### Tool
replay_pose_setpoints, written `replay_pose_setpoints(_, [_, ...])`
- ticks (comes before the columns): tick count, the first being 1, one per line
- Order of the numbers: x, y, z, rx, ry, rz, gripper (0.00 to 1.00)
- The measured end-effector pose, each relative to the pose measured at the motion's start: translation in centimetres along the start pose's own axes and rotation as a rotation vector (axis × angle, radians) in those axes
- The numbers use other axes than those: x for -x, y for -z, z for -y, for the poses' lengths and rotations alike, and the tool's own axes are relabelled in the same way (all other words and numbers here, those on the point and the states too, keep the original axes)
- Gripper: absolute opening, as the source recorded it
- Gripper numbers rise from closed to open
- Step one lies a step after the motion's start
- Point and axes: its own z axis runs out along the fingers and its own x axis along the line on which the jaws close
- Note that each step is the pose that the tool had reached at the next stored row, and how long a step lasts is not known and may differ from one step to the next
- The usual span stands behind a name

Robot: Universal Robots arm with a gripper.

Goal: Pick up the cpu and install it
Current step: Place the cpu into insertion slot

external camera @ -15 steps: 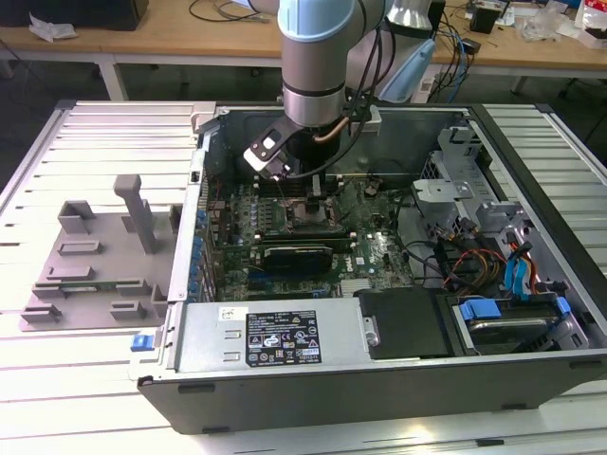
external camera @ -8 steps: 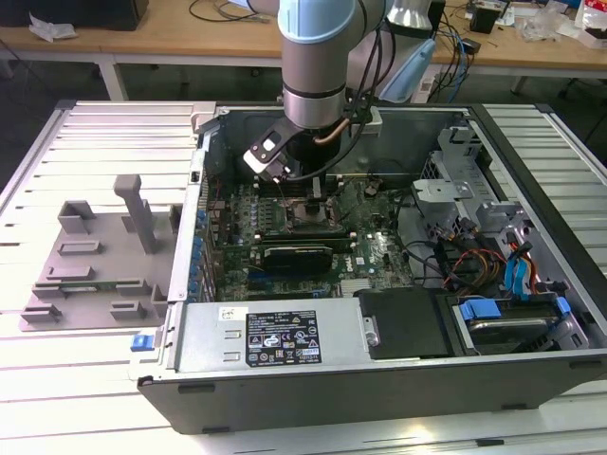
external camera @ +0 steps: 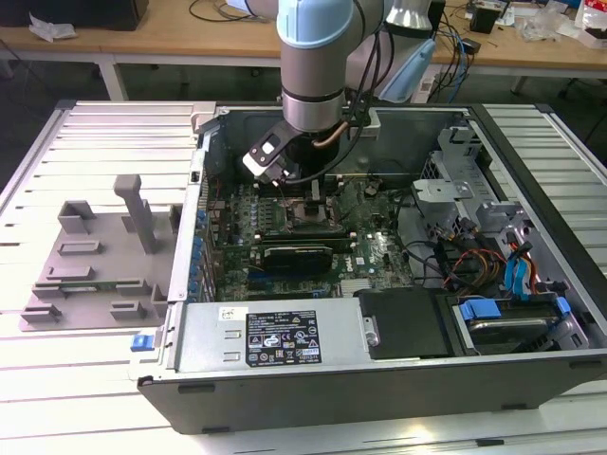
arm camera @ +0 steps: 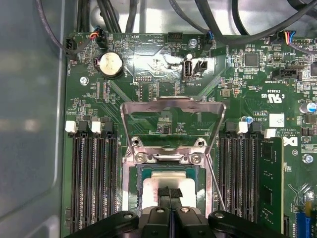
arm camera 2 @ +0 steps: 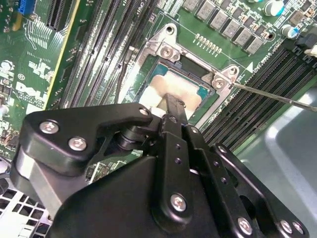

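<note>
Open computer case, grey fixture tray, slatted table

Under your claw, the pressed-together fingers cover a strip of the cpu. In both wrist views you cannot tell whether the tips touch the plate or sit just clear of it. The side of the socket nearest the claw's body is hidden behind its black linkage, and that body runs out of the frame. Beside the claw, the thin lever leaves the picture before its end. In the exterior view the arm is cut off above, and the spot beneath the claw is too small and shadowed to read.
</note>
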Motion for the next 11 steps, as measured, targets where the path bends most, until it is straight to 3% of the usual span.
replay_pose_setpoints(2, [-0.01, -0.13, 0.01, 0.0005, -0.001, -0.0167, 0.11])
replay_pose_setpoints(6, [-0.04, 0.17, -0.04, 0.0019, -0.001, -0.0192, 0.11])
replay_pose_setpoints(9, [-0.02, 2.23, -0.14, 0.0007, -0.001, -0.0172, 0.11])
replay_pose_setpoints(11, [-0.03, 3.02, -0.19, 0.0008, -0.001, -0.0174, 0.11])
